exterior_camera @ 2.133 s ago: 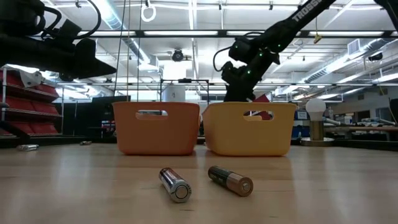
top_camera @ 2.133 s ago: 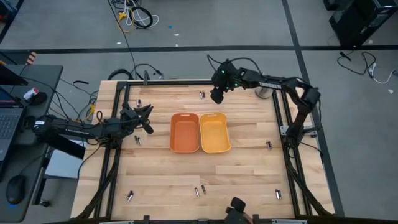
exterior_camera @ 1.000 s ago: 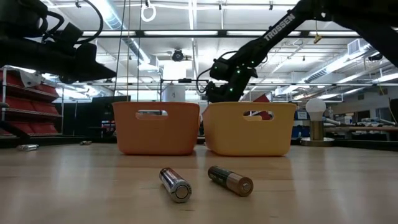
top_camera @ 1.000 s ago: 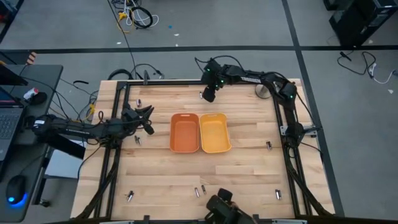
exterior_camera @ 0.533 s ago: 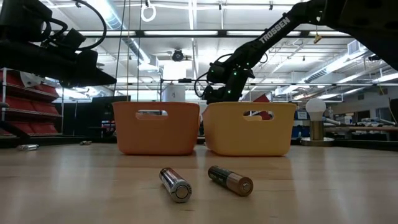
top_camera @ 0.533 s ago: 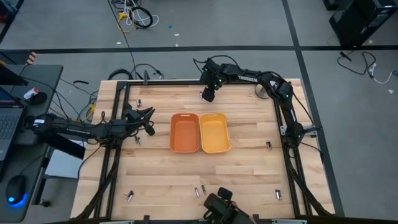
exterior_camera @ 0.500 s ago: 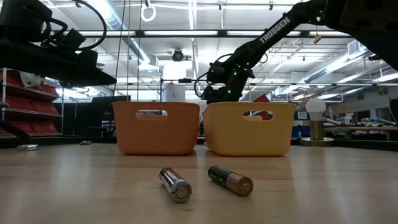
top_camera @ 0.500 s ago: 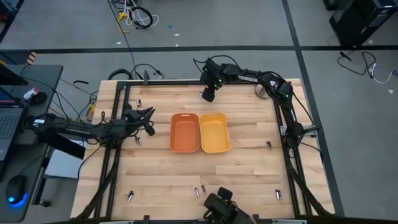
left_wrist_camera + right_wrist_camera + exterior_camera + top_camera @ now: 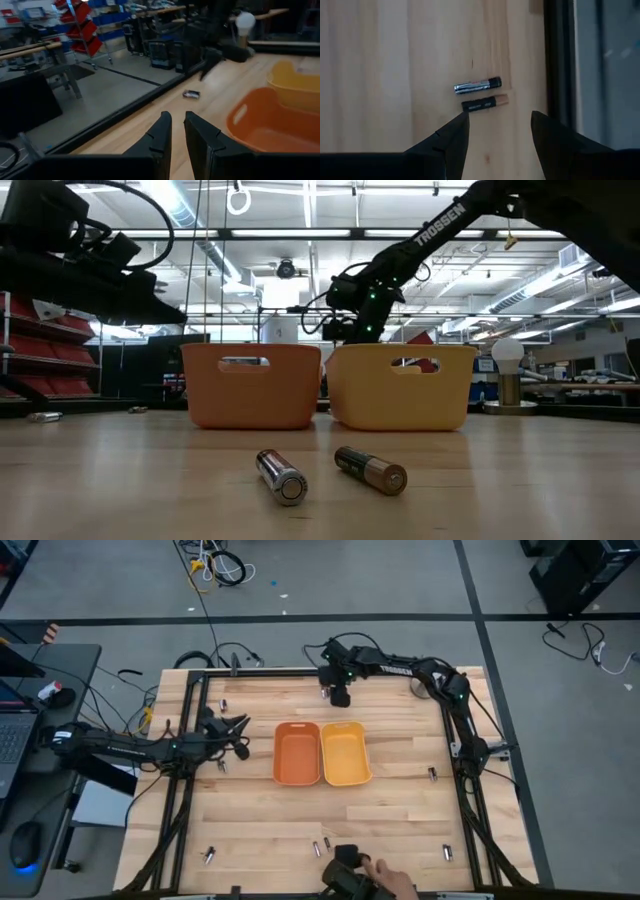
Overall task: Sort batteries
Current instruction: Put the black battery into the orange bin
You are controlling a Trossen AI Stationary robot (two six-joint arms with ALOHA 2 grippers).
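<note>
Spreading out beneath both my arms is the wooden table (image 9: 260, 805), with the orange bin (image 9: 297, 752) and the yellow bin (image 9: 345, 753) side by side, touching, at its middle, to the right of my left gripper. My right arm reaches across the far edge, and my right gripper (image 9: 499, 131) hangs there pointing down at the boards, its jaws about half open and holding nothing. Just ahead of those fingers (image 9: 454, 137) lie two batteries, a silvery battery (image 9: 477, 85) and a dark battery (image 9: 485, 103), parallel and just beside each other, close to the table's black frame rail (image 9: 558, 65). My left gripper (image 9: 178, 131) hovers above the table on the orange bin's outer side, well apart from my right one, its jaws nearly pressed together with only a thin gap and nothing between them. Ahead of it one small battery (image 9: 191, 94) lies on the wood near the far edge. Well away from both grippers, at the near edge, a pair of batteries (image 9: 330, 472) lies in front of the bins, angled apart. More single batteries (image 9: 432, 774) are scattered toward the table's sides and near corners. A person's hand (image 9: 392, 882) shows at the near edge.
</note>
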